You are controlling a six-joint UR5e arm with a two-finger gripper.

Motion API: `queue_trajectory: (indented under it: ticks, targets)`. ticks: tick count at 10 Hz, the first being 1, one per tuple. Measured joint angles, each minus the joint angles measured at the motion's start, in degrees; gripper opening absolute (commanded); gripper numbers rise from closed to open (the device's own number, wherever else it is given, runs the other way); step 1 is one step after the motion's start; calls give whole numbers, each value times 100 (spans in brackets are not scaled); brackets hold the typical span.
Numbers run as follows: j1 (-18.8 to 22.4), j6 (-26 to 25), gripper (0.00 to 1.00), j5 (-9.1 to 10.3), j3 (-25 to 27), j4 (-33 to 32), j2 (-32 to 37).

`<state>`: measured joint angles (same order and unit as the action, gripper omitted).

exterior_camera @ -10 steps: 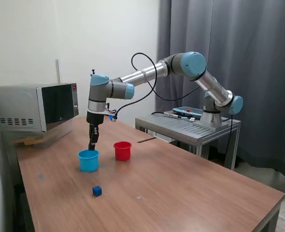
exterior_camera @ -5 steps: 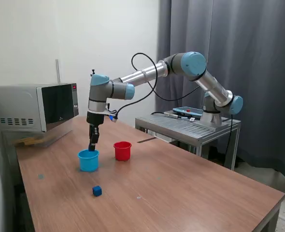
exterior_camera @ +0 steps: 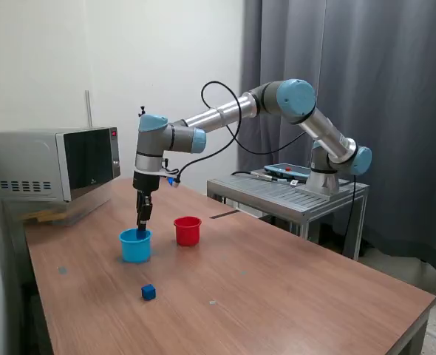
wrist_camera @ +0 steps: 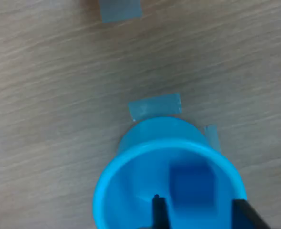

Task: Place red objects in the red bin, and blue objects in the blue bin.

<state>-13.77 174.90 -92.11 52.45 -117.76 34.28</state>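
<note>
1. Your pincer (exterior_camera: pixel 140 224) hung straight down over the blue bin (exterior_camera: pixel 135 246), fingertips at about rim height and pointing into its mouth.
2. In the wrist view the jaws stood apart. A dark blue cube (wrist_camera: pixel 193 183) showed between the two black fingers (wrist_camera: pixel 158 210), with a gap of bin floor on each side, so the pincer looked released and gripping nothing.
3. That cube lay inside the blue bin. It was blurred, so you could not tell whether it rested on the bottom or was dropping.
4. A second blue cube (exterior_camera: pixel 148 293) sat loose on the table (exterior_camera: pixel 292 296), on the side of the blue bin nearer the exterior camera and a little toward the exterior view's right. It was clear of the bin. That direction is likely what your next reach turns on, with only the one arm to make it.
5. A cube has no long axis, so any pair of flat faces should do for the jaws. How its faces sat to the jaw line was too small to read.
6. The red bin (exterior_camera: pixel 188 231) stood just beside the blue bin, on the exterior view's right, not touching. No red cubes were visible, and its inside could not be seen.
7. Both bins looked like smooth, rimmed plastic cups. The table was matte wood grain, with pale tape patches (wrist_camera: pixel 155 106) stuck beside the blue bin's foot.
</note>
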Motion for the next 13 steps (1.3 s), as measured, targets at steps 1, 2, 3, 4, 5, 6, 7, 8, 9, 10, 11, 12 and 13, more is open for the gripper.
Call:
queue_trajectory:
  ticks: [1, 2, 3, 4, 5, 6, 7, 8, 9, 10, 11, 12, 13]
  targets:
    - [-2, 0, 100, 0, -1, -19, 0]
    - [-2, 0, 100, -2, -1, -32, 0]
    - [-1, 0, 100, -2, 5, -36, 0]
    - [1, 2, 100, -4, 14, -37, 0]
    - [10, 5, 100, -8, 15, -33, 0]
    - [55, 1, 100, -16, 35, -20, 24]
    - [151, -21, 100, -32, 103, -3, 101]
    - [281, -46, 100, -48, 246, 11, 248]
    - [433, -65, 100, -61, 453, 18, 454]
    - [617, -116, 100, -70, 711, 22, 711]
    - [830, -204, 100, -74, 980, 24, 983]
    - [1047, -316, 100, -74, 1232, 29, 1241]
    - [1251, -474, 100, -73, 1477, 38, 1454]
